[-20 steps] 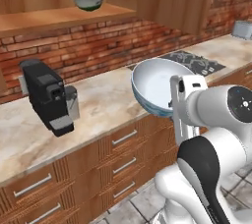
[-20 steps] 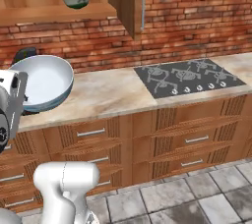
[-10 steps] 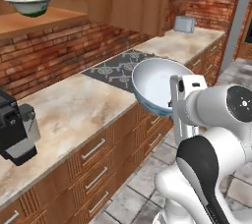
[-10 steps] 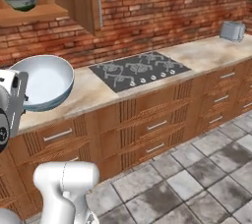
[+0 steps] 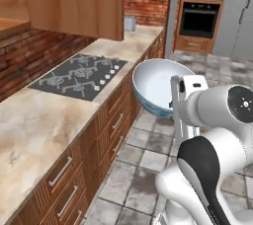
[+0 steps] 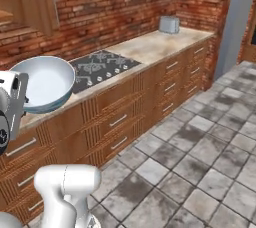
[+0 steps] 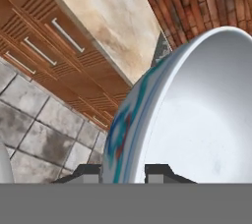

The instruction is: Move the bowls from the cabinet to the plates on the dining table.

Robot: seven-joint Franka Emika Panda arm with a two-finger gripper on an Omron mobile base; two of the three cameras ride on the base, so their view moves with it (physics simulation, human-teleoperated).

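Note:
My gripper (image 7: 123, 172) is shut on the rim of a white bowl (image 7: 197, 115) with a bluish patterned outside, one dark fingertip on each side of the rim. The bowl (image 5: 157, 87) hangs tilted on its edge in front of the arm, over the floor beside the counter, and the gripper (image 5: 175, 101) holds its right side. From the other side, the bowl (image 6: 44, 83) faces the room with the gripper (image 6: 22, 100) at its left edge. Part of the wooden cabinet (image 5: 74, 2) shows above the counter. The plates and the dining table are out of view.
A marble-patterned counter (image 5: 34, 120) with a black hob (image 5: 79, 73) runs over wooden drawers (image 6: 120, 119). A toaster (image 6: 170, 23) stands at its far end. A built-in oven (image 5: 200, 7) is beyond. Grey tiled floor (image 6: 200, 162) lies open to the right.
The whole scene has swung along the counter as the base moves; the coffee machine and the shelf with the other bowl have left view. The bowl stays held in the same grip.

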